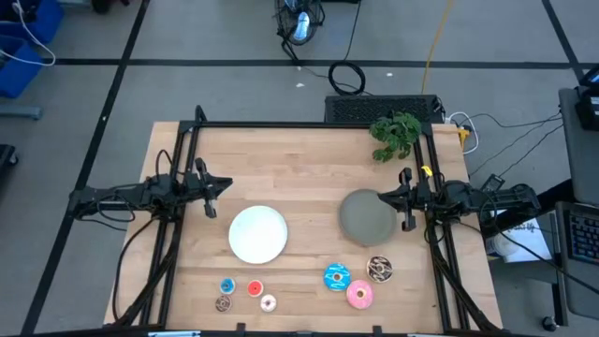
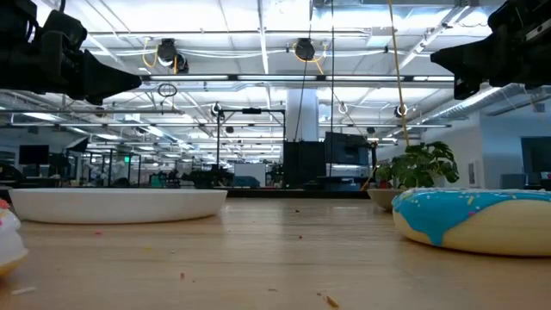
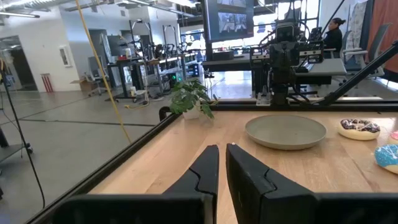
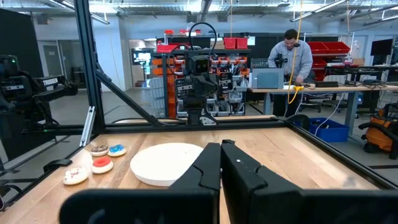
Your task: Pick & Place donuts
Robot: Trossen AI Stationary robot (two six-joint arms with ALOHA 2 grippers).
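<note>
Seven donuts lie near the table's near edge. The tiny ones are blue [image 1: 226, 286], red [image 1: 255, 288], brown [image 1: 223, 303] and pale pink [image 1: 269, 302]. The larger ones are blue [image 1: 336, 277], brown sprinkled [image 1: 379, 270] and pink [image 1: 359, 295]. A white plate [image 1: 258, 234] and a grey plate [image 1: 367, 215] lie on the table's middle. My left gripper [image 1: 211, 192] hovers shut at the left side, away from them all. My right gripper [image 1: 404, 198] hovers shut at the grey plate's right edge. The left wrist view shows the grey plate [image 3: 285, 131]; the right wrist view shows the white plate [image 4: 168, 162].
A small green plant [image 1: 395, 133] stands at the far right corner. Black frame rails [image 1: 309, 124] run along the table's far edge and both sides. In the right wrist view a person [image 4: 296, 59] stands at a bench beyond the table.
</note>
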